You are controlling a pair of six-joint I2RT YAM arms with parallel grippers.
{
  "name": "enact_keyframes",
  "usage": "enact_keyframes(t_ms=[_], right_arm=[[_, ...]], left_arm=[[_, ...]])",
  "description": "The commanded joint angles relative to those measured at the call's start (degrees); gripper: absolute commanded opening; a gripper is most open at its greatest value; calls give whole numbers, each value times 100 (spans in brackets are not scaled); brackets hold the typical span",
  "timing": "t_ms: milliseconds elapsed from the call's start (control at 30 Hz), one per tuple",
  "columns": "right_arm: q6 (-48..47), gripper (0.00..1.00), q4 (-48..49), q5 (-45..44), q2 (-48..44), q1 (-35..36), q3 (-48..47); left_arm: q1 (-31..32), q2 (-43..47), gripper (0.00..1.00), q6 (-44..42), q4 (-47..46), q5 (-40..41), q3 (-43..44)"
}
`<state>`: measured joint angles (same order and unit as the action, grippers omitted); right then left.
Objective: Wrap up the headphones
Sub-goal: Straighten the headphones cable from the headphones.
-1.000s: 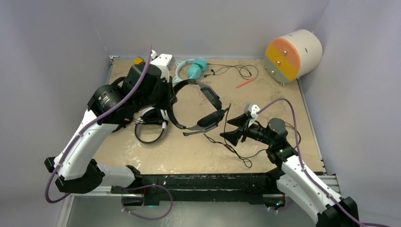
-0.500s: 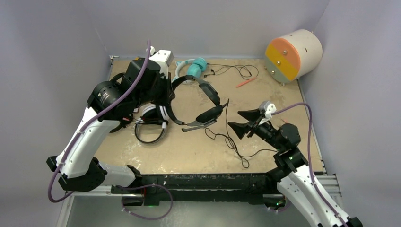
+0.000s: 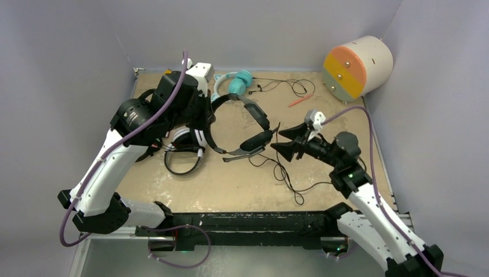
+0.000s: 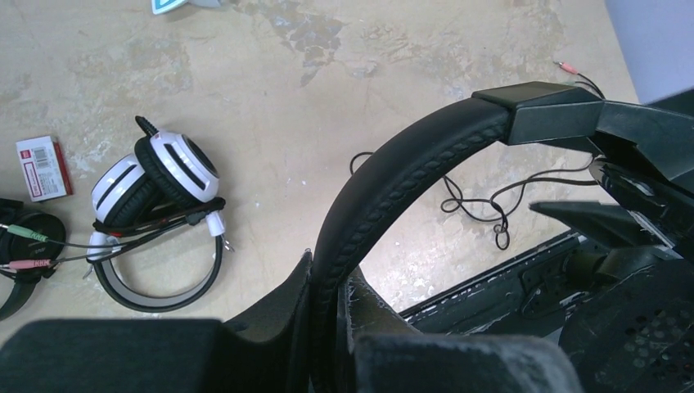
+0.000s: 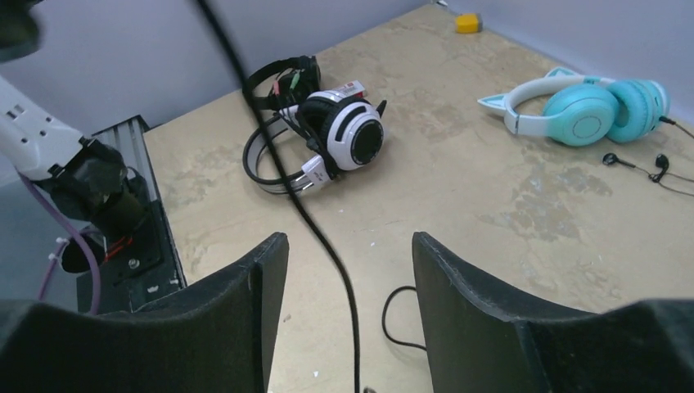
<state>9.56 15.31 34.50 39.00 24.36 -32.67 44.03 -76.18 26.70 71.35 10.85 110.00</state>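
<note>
My left gripper (image 3: 204,118) is shut on the padded headband of the all-black headphones (image 3: 254,122), holding them above the table; the band shows clamped between the fingers in the left wrist view (image 4: 385,176). Their thin black cable (image 3: 285,173) hangs down and trails over the table. My right gripper (image 3: 285,140) is open, its jaws on either side of the hanging cable (image 5: 327,246) without closing on it. The white-and-black headphones (image 3: 184,151) lie under the left arm, also in the right wrist view (image 5: 344,131). The teal cat-ear headphones (image 3: 233,82) lie at the back.
A cylinder with orange, yellow and green end (image 3: 357,64) lies at the back right. A thin red stick (image 3: 300,100) lies near it. Black earbuds (image 5: 634,164) lie by the teal set. Another black headset (image 5: 282,79) and a small red-white box (image 4: 41,166) lie at the left.
My right gripper has risen and moved toward the hanging cable, which now runs between its open jaws. The left gripper has held the black headphones in nearly the same place.
</note>
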Motion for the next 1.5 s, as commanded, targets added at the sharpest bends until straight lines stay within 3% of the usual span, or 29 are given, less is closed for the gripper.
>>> enact_keyframes(t_ms=[0, 133, 233, 367, 500, 667, 800, 967, 1067, 1300, 1367, 1467], right_arm=[[193, 59, 288, 3, 691, 8, -497], [651, 53, 1032, 339, 1277, 7, -368], [1006, 47, 1498, 412, 1839, 7, -144], [1446, 35, 1603, 356, 2584, 7, 17], [1574, 30, 1286, 82, 2914, 3, 216], [1406, 31, -117, -1556, 2576, -10, 309], [1609, 31, -845, -3153, 2029, -65, 455], [1470, 36, -1110, -3438, 1688, -131, 555], [1381, 37, -1069, -3237, 1777, -143, 522], [572, 81, 435, -651, 1867, -151, 321], [505, 89, 718, 50, 2114, -143, 96], [507, 93, 1206, 597, 2440, -30, -158]], left_arm=[[-71, 22, 0, 6, -440, -179, 100], [-436, -99, 0, -11, -605, -408, 240], [-1617, -290, 0, 12, -826, -1389, 523], [-2817, -737, 0, 296, -927, -2408, 1586], [-3624, -1102, 0, 658, -1014, -2623, 2875], [-4199, -729, 0, 1173, -1582, -1604, 3047], [-4205, 23, 0, 1220, -2169, -114, 2322], [-4201, 471, 0, 773, -2443, 1326, 2040], [-4198, 522, 0, 582, -2429, 1673, 2155], [-4201, 419, 0, 845, -2443, 81, 1753], [-4197, 247, 0, 938, -2381, -444, 1761], [-4201, -23, 0, 1076, -2311, -1114, 1780]])
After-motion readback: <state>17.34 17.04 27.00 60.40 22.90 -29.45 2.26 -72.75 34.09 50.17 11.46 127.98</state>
